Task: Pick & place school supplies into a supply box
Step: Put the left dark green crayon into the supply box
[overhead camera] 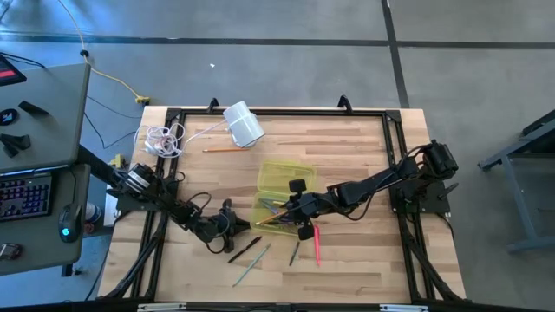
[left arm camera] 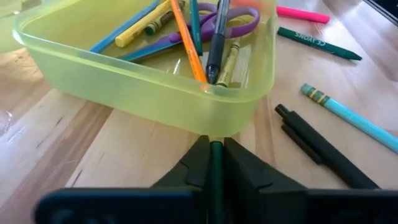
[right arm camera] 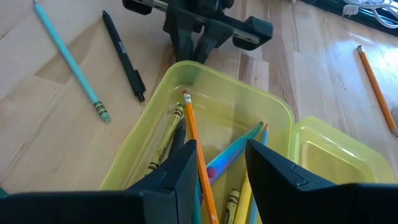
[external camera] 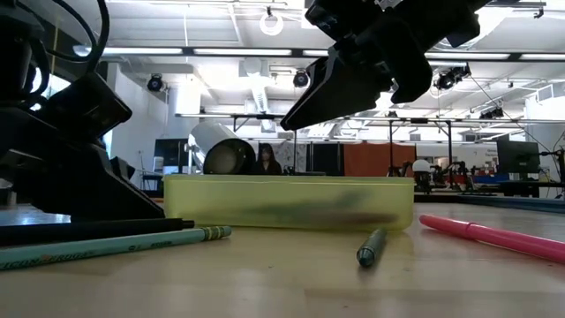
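A robotics lab: ceiling strip lights [external camera: 159, 51], a keyboard desk [overhead camera: 39, 130], more rigs behind.

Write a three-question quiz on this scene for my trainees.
1. Fill in: the left claw grips a ____ pencil.
2. True or false: the scissors lie in the box.
3. Which hangs open above the box? A left claw; B right claw.
Key: 1 green; 2 true; 3 B.

Yellow-green supply box [left arm camera: 155, 93]; pink pen [external camera: 494, 235]; teal pencil [right arm camera: 68, 59].
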Motion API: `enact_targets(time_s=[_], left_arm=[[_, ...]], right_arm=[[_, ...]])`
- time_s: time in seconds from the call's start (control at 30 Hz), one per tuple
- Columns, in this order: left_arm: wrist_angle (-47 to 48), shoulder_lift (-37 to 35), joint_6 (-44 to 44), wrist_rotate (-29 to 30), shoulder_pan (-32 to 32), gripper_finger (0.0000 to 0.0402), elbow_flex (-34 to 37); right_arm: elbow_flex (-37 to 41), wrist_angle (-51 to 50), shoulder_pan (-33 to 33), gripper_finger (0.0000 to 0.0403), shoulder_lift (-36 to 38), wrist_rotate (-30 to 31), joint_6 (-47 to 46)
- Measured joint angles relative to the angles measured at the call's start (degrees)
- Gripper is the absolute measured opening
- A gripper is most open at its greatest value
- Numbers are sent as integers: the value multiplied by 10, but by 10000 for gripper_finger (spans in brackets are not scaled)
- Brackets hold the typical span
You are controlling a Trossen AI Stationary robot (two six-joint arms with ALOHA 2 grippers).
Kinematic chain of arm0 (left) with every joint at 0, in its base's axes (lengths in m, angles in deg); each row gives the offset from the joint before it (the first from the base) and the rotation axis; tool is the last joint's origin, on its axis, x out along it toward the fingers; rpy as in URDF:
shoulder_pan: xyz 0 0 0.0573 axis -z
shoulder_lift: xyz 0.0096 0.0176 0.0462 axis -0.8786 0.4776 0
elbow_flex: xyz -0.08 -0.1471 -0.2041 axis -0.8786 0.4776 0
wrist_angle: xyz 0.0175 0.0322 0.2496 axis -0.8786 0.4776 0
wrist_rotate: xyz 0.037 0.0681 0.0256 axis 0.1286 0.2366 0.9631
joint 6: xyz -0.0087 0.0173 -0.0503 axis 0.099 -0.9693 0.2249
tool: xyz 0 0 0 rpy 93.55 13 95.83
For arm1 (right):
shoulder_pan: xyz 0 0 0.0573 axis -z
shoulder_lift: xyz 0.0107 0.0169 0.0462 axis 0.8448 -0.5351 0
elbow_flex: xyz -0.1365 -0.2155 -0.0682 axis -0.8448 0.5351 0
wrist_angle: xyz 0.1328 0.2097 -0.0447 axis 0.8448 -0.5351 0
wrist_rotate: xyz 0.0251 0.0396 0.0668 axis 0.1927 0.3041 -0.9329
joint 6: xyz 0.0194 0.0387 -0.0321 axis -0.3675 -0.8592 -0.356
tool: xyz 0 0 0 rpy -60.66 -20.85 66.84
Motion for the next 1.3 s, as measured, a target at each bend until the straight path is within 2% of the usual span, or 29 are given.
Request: enact_targets(time_s=[0.1, 0.37, 0.57, 0.7, 0.9, 1.0, 1.1, 1.2, 1.3], left_arm=[[-3, 0, 1, 0, 0, 42, 0], [5, -2, 36, 9, 1, 48, -1], [8, -33, -21, 8, 0, 59, 3], [29, -69, -29, -32, -1, 41, 6], [44, -121, 0, -103, 0, 51, 4], [39, -141, 22, -117, 0, 63, 3], [39, -161, 30, -122, 0, 55, -6], [35, -175, 0, -121, -1, 41, -35], [42, -179, -64, -97, -16, 41, -75]], right_arm=[[0, 0, 0, 122, 0, 0, 0], [0, 0, 0, 122, 0, 0, 0], [0, 0, 0, 122, 0, 0, 0], [0, 0, 0, 122, 0, 0, 0], [0, 0, 0, 122, 0, 0, 0], [0, 1, 0, 122, 0, 0, 0], [0, 1, 0, 122, 0, 0, 0], [0, 2, 0, 122, 0, 0, 1], [0, 4, 0, 122, 0, 0, 1]])
